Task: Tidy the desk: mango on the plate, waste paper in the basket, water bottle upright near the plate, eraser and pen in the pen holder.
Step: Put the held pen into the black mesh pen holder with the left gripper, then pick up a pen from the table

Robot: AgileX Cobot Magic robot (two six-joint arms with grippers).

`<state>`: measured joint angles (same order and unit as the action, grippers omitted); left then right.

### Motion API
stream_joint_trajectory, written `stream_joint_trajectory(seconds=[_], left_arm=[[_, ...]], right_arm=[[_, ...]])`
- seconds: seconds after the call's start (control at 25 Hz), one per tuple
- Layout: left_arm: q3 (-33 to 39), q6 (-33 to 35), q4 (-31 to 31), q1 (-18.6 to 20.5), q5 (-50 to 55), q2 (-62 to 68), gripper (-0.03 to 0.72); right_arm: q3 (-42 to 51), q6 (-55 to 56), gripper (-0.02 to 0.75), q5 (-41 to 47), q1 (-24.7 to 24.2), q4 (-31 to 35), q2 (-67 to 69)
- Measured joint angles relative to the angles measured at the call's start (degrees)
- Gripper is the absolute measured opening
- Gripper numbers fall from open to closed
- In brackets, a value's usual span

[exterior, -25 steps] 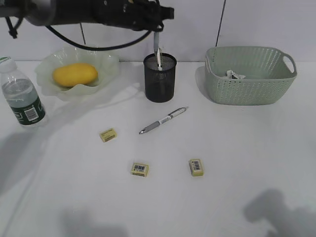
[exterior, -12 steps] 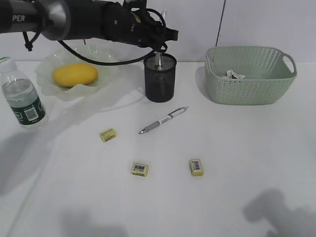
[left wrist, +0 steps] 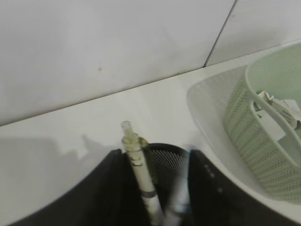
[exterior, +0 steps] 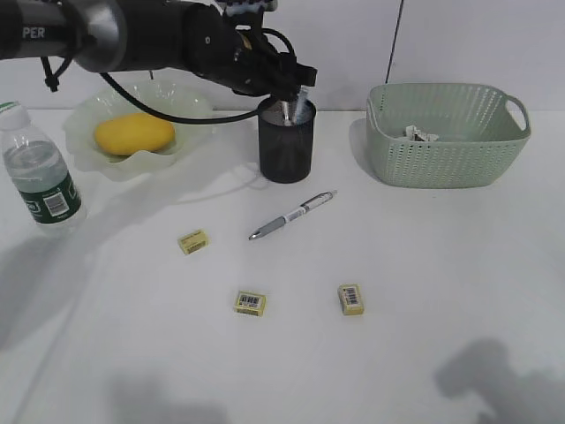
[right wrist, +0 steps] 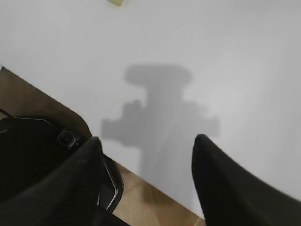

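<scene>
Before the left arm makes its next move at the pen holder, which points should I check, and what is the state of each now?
1. Pen inside the pen holder: ok, its lower end is within the rim.
2. Left gripper has let go of that pen: cannot tell; the jaws stand on either side of it.
3. Pen holder upright: ok.
4. Second pen put away: not ok, it lies on the desk.
5. Erasers put away: not ok, three lie on the desk.
6. Right gripper empty: ok, open.
</scene>
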<state>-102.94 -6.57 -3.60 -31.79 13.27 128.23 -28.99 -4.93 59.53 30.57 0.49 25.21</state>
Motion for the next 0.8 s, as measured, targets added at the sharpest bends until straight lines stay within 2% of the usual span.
stream_joint_trajectory(seconds=[0.24,0.44,0.64,0.8], left_arm=[[0.0,0.0,0.27,0.0,1.51,-2.95,0.394],[0.0,0.0,3.6,0.0,6.66,-9.83,0.395],[0.0,0.05,5.69,-0.02,20.81,-15.93,0.396],[0.0,0.16,8.2,-0.02,37.92,-19.93,0.395]], right_arm=[[0.0,0.0,0.477,0.0,0.0,0.0,0.0],[0.0,0.0,0.477,0.0,0.0,0.0,0.0],[0.0,0.0,0.477,0.0,0.0,0.0,0.0],[0.0,0.0,0.477,0.0,0.0,-0.04,0.0]])
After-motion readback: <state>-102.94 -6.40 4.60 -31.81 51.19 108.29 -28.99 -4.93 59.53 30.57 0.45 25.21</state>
